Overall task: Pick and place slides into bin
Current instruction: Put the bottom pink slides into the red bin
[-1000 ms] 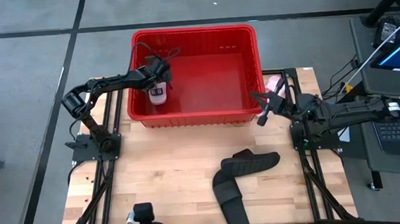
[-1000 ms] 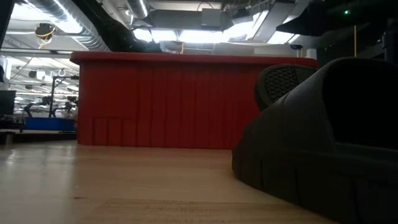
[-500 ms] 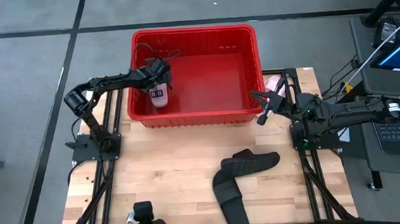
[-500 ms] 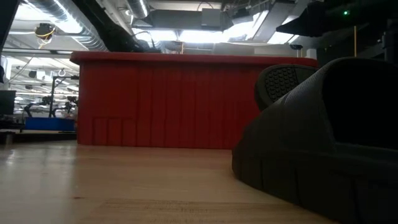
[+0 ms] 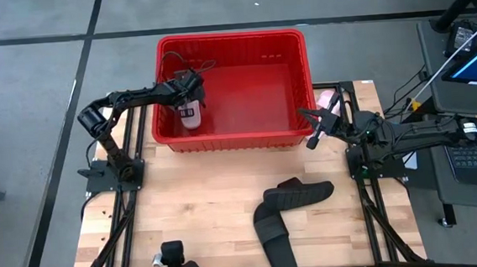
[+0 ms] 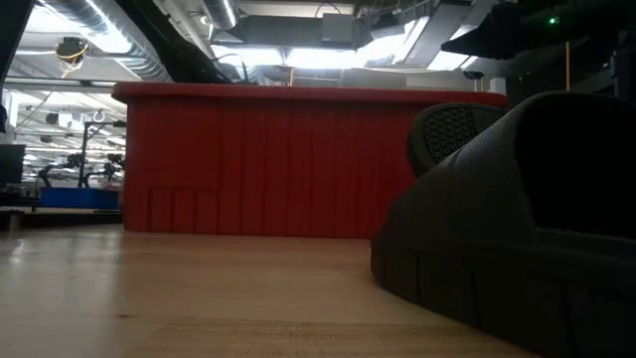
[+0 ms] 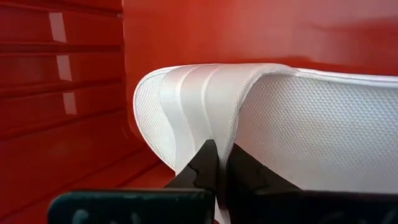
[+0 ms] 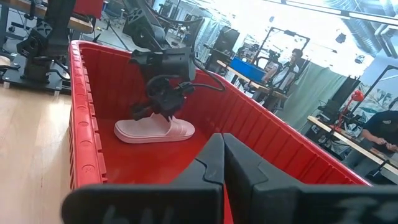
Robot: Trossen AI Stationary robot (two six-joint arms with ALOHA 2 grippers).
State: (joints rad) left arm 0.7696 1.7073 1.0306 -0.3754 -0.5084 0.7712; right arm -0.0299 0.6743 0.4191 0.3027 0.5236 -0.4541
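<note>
Setting the pink slide (image 5: pixel 187 113) down inside the bin (image 5: pixel 302 78), our left pincer (image 5: pixel 189 99) clamps its strap and must next release.

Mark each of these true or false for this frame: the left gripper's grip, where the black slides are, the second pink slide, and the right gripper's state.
1. The left gripper is shut on a pink slide inside the red bin. True.
2. Both black slides are already in the bin. False: they lie on the table, in front of the bin.
3. The second pink slide lies on the table outside the bin's right wall. True.
4. The right gripper holds a black slide. False: it is shut and empty, near the bin's front right corner.
</note>
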